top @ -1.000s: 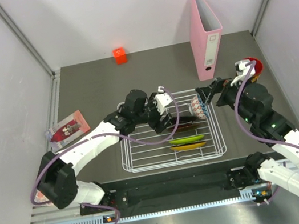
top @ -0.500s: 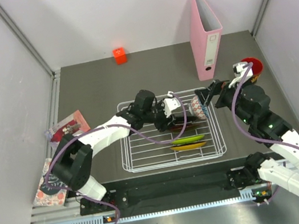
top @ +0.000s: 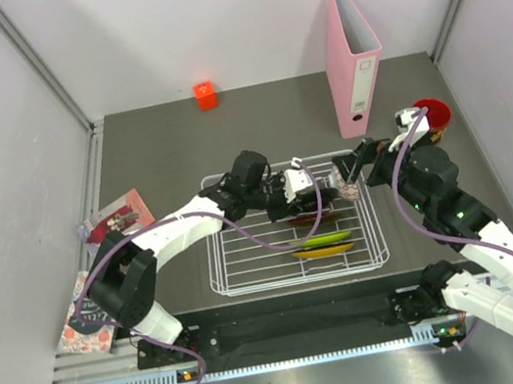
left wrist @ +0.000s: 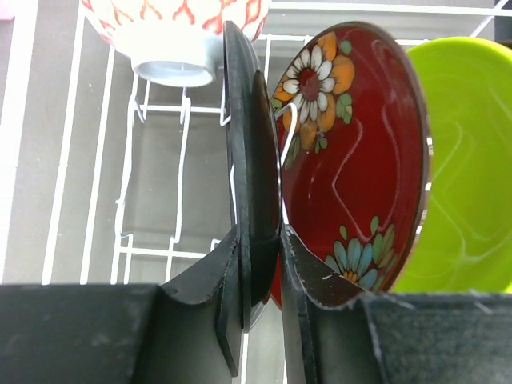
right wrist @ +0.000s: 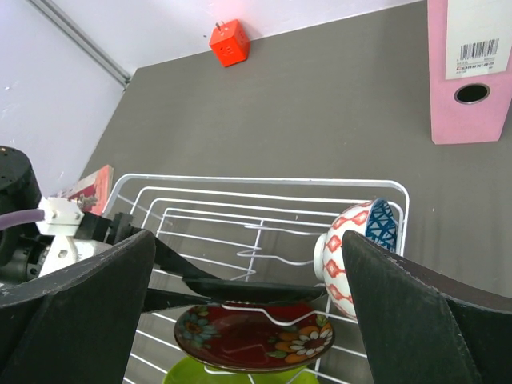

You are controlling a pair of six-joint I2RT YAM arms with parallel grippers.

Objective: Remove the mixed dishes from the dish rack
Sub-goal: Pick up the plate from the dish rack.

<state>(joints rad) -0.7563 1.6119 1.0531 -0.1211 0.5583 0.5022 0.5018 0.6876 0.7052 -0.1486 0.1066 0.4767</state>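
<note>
left claw (top: 298, 191) has pushed right along the dish rack (top: 238, 255) since a second ago and is now on the plates; right claw (top: 352, 167) has edged in toward the bowl.

left claw: closed on the black plate (left wrist: 248, 144), rim pinched between its fingers (left wrist: 320, 312) with no gap showing on either face (reads as a firm pinch, judged from the wrist view). the plate stands on edge in its slot, so the claw comes at it edge-on, one finger per face, probably the only clean way to pull a thin upright plate. patterned bowl (left wrist: 172, 40) lies past the fingertips, up and left, on its side with its foot toward the claw. dark red patterned plate (left wrist: 352, 184) sits just outside the finger on the right of the wrist view, very close to it. lime green plate (left wrist: 472, 160) is behind that, further out on the same side. gold patterned plate (top: 325, 251) shows only in the top view, beyond the lime one.

right claw: wide open, holding nothing, hovering above the rack's far end. the bowl sits below, toward its right finger. red cup (top: 433, 109) is behind this claw, outside the rack, likely already unloaded.

next: lift the black plate straight up; risk is dragging the dark red plate along.
</note>
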